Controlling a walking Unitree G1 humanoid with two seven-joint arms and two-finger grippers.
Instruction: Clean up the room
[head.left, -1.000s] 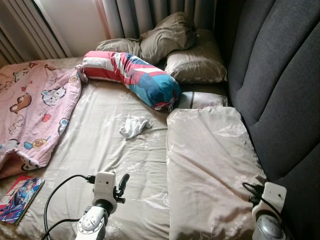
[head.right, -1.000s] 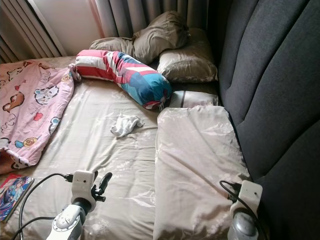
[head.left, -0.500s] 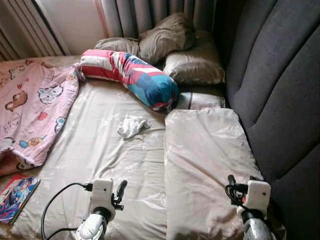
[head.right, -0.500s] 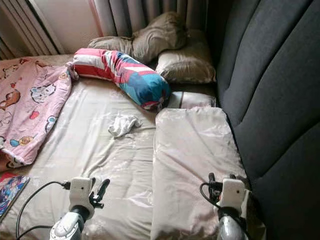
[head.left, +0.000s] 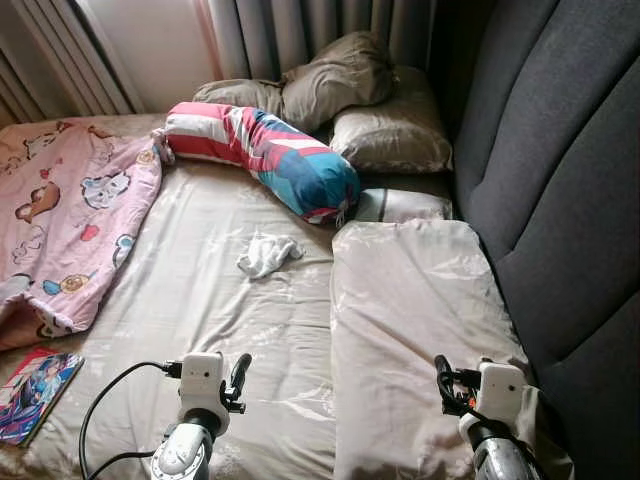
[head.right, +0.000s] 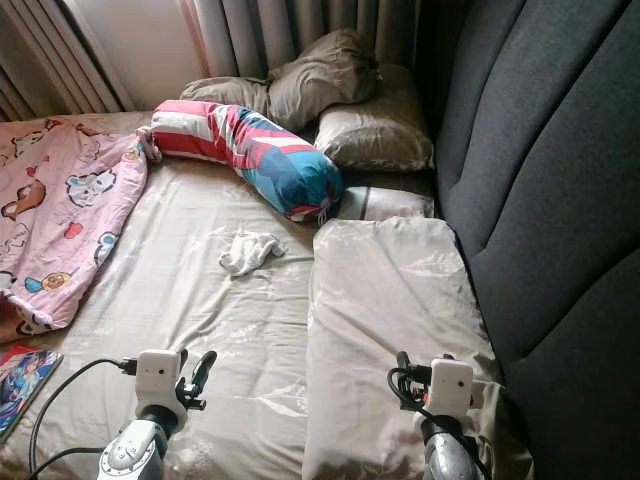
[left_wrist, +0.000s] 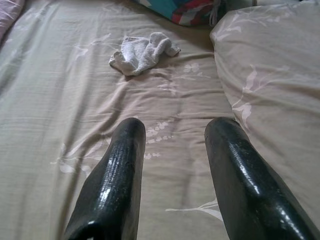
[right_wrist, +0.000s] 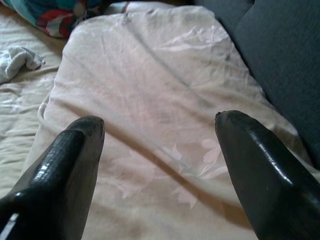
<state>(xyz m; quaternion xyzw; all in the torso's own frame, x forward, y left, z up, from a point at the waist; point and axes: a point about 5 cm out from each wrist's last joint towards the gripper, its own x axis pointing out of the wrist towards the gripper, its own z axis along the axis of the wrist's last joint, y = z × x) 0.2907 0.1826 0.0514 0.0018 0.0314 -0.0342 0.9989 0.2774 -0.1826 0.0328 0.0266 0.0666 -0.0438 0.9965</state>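
The right gripper (right_wrist: 160, 165) has swung in from the headboard edge to hover over the near pillow (head.left: 420, 310), fingers spread wide and empty. The left gripper (left_wrist: 172, 165), also open and empty, faces the crumpled white cloth (head.left: 268, 253) at 12 o'clock, with a striped bolster (head.left: 270, 155) beyond and a book (head.left: 35, 395) at 9 o'clock.

This is a bedroom in a home. A bed (head.left: 230, 310) with a rumpled beige floral sheet sits against a padded dark grey headboard (head.left: 560, 180). Beige pillows (head.left: 395, 130) pile at its far end beside a striped red, white and blue bolster (head.left: 265, 155). A pink cartoon-print blanket (head.left: 60, 220) lies across one side, and pleated curtains (head.left: 300, 35) hang behind.
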